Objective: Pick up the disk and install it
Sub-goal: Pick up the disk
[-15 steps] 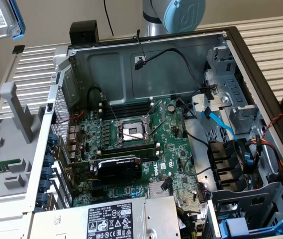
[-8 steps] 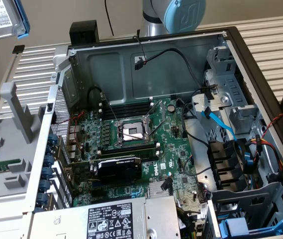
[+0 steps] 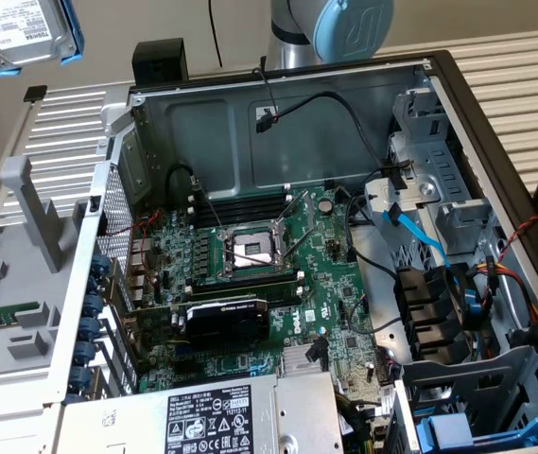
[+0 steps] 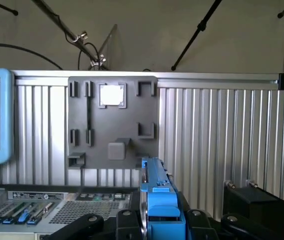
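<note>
The disk (image 3: 27,33), a silver drive with a white label in a bright blue carrier, hangs high in the exterior view's top left corner, well above and beside the open computer case (image 3: 278,123). The gripper does not show in that view. In the wrist view the disk (image 4: 157,195) stands edge-on, and my gripper (image 4: 159,221) is shut on it, with a black finger (image 4: 126,222) pressing on each side. The drive bay area (image 3: 477,397) lies at the exterior view's lower right, far from the disk.
A second blue-fronted carrier (image 3: 481,430) sits in the bay. The silver power-supply box (image 3: 221,416) lies at the case front, beside the motherboard (image 3: 250,255) and loose cables (image 3: 420,232). A grey fixture plate (image 4: 113,125) holding a chip lies left of the case.
</note>
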Motion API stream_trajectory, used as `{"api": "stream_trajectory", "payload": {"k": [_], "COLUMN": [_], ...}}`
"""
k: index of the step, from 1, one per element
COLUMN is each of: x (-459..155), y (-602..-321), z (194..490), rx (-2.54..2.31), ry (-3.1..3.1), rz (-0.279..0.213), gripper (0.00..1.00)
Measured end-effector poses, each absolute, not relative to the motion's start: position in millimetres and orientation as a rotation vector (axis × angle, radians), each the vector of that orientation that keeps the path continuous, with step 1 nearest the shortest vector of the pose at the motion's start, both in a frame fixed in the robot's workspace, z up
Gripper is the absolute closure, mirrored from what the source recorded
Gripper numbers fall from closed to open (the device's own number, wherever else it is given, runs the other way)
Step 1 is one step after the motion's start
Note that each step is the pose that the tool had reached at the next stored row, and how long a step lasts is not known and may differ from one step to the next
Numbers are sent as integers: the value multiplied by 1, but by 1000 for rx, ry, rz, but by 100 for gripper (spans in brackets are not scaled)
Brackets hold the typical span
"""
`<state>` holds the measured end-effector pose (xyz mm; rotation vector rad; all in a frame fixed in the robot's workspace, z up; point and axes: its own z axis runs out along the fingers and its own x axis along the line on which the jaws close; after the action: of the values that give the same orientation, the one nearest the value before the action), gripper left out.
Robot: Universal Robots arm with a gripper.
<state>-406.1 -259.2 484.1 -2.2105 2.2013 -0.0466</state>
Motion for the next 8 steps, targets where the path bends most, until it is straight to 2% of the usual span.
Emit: {"api": "stream_trajectory", "payload": {"k": [8], "x": [-376], "y": [-259], "z": [492], "rx": [-2212], "ry": [2200], "rz": [-46], "gripper": [63]}}
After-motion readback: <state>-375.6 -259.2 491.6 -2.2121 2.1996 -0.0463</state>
